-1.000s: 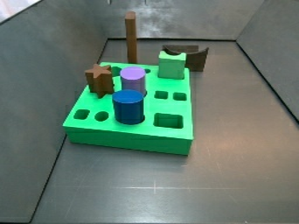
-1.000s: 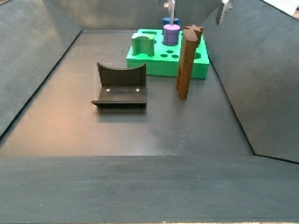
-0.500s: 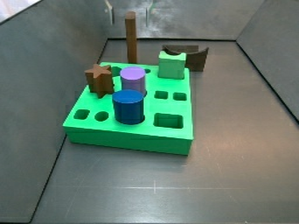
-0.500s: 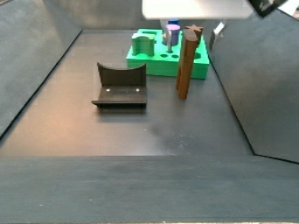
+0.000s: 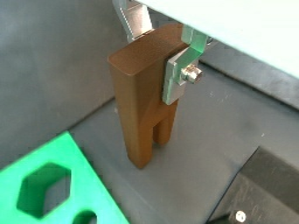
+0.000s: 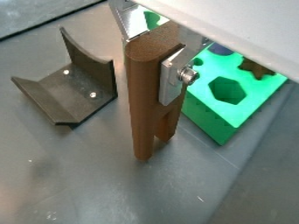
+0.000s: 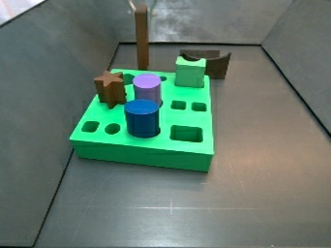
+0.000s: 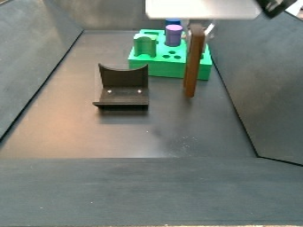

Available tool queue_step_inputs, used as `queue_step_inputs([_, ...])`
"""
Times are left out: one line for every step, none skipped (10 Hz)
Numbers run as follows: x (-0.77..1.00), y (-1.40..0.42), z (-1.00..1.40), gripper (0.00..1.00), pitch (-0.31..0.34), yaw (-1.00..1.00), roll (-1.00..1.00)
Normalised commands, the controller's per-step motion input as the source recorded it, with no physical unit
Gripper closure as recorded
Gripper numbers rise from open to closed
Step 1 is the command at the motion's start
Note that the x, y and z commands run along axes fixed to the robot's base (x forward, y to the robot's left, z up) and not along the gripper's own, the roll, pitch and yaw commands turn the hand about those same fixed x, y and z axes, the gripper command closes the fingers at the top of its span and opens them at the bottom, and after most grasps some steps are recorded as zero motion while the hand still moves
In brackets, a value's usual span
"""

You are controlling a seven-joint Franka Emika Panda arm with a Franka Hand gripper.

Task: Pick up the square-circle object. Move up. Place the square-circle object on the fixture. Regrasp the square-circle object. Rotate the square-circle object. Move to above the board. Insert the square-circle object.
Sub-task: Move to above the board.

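Observation:
The square-circle object [image 5: 140, 114] [image 6: 142, 114] is a long brown bar held upright just above the dark floor. My gripper [image 5: 158, 57] [image 6: 152, 61] is at its top end, with the silver fingers [image 6: 172, 74] pressed against two opposite sides, shut on it. In a side view the square-circle object [image 8: 190, 71] is between the fixture [image 8: 122, 86] and the board [image 8: 172, 55], with the gripper [image 8: 201, 31] on top. In a side view it [image 7: 141, 48] rises behind the board [image 7: 142, 136]. The fixture [image 6: 59, 87] and the board [image 6: 233, 92] flank it in a wrist view.
On the board stand a brown star peg [image 7: 110, 87], a purple cylinder [image 7: 147, 89], a blue cylinder [image 7: 142, 118] and a pale green peg [image 7: 192, 70]. Several of the board's holes show open. Grey walls [image 8: 35, 80] enclose the floor.
The gripper has come down from above and now grips the top of the square-circle object. The bar's foot has lifted slightly off the floor.

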Motion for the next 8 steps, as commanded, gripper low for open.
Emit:
queue_step_inputs([-0.13,0.15,1.0,1.0,0.041,-0.13,-0.09])
queue_step_inputs([-0.13,0.14,1.0,1.0,0.024,-0.07,-0.1])
queue_step_inputs([-0.12,0.14,1.0,1.0,0.021,-0.04,-0.1])
queue_step_inputs([-0.11,0.13,1.0,1.0,0.02,-0.03,-0.1])
queue_step_inputs([-0.1,0.12,1.0,1.0,0.026,-0.03,-0.1])
queue_step_inputs([-0.09,0.12,1.0,1.0,0.033,-0.02,-0.1])
queue_step_inputs([-0.08,0.11,1.0,1.0,0.05,-0.02,-0.11])
queue_step_inputs([-0.06,0.1,1.0,1.0,0.058,-0.02,-0.1])
